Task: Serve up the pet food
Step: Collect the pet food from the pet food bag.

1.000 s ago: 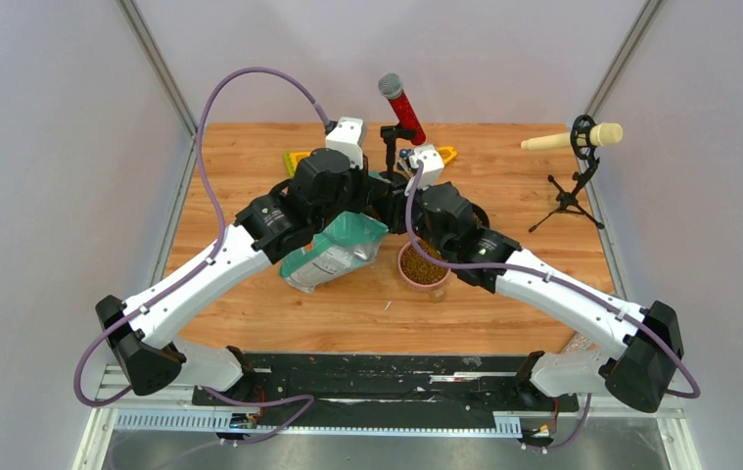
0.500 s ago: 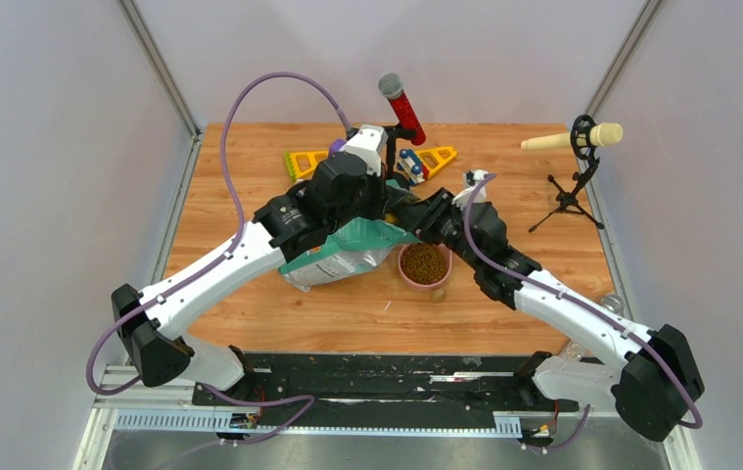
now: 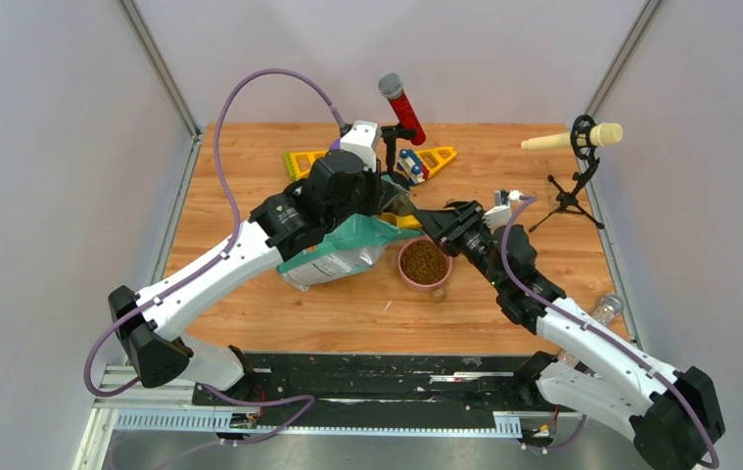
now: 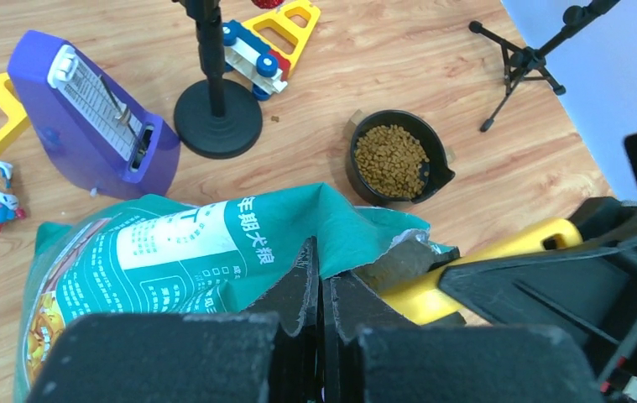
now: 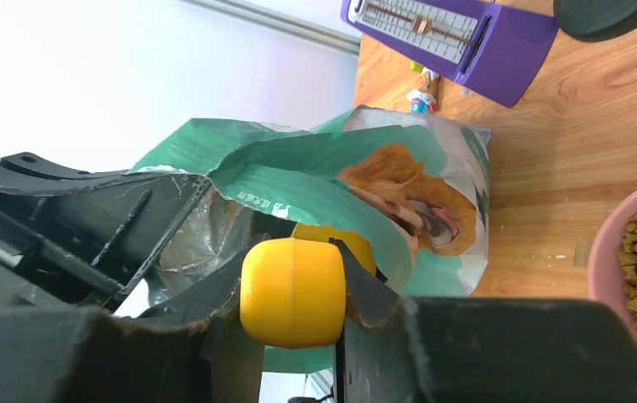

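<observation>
1. The left jaws are pressed together on the top edge of a teal bag (image 4: 172, 243). They pinch its upper lip so the mouth is held lifted open, and the bag's body slumps on the wooden surface (image 3: 250, 157) beneath and behind them
2. The right jaws are clamped on the handle of a yellow scoop (image 5: 292, 294). The scoop's long axis runs straight ahead from them into the bag's open mouth, and its far end is hidden behind the bag's lip
3. Pet food (image 3: 426, 261) shows as brown pellets in a pink bowl (image 3: 402, 271), which sits just beside and below the right jaws, on the side away from the bag
4. The same bowl (image 4: 442, 159) lies well ahead of the left jaws, beyond the bag's lip
5. Any pellets inside the bag cannot be seen; they probably lie ahead of the right jaws, past the scoop's tip
6. The coming move likely turns on the handle staying in line with the opening just beside the left jaws. The right arm is the nearer one to the pink bowl
</observation>
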`<control>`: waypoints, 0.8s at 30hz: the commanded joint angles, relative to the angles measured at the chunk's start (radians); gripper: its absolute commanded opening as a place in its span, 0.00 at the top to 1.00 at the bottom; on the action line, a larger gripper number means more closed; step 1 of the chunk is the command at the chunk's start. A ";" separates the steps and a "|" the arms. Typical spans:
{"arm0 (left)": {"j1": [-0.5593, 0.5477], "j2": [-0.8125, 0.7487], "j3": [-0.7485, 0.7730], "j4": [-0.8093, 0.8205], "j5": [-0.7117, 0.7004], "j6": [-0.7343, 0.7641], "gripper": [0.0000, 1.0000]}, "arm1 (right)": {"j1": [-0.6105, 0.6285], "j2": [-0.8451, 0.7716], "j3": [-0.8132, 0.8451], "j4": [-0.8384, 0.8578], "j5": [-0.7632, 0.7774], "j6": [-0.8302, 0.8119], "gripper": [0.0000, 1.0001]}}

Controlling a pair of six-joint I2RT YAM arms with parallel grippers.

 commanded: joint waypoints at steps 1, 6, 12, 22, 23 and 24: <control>0.010 -0.054 0.057 0.074 -0.054 0.000 1.00 | -0.006 -0.094 -0.002 -0.016 0.085 0.029 1.00; 0.009 -0.062 0.051 0.079 -0.056 -0.002 1.00 | -0.008 -0.159 -0.029 -0.030 0.131 0.045 1.00; 0.009 -0.071 0.043 0.082 -0.064 0.000 1.00 | -0.010 -0.191 -0.053 -0.036 0.166 0.068 1.00; 0.009 -0.074 0.029 0.117 -0.061 0.013 1.00 | -0.014 -0.234 -0.056 -0.066 0.202 0.078 1.00; 0.010 -0.074 0.029 0.118 -0.060 0.015 1.00 | -0.014 -0.240 -0.055 -0.071 0.208 0.077 1.00; 0.010 -0.074 0.027 0.119 -0.060 0.016 1.00 | -0.014 -0.246 -0.052 -0.077 0.213 0.077 1.00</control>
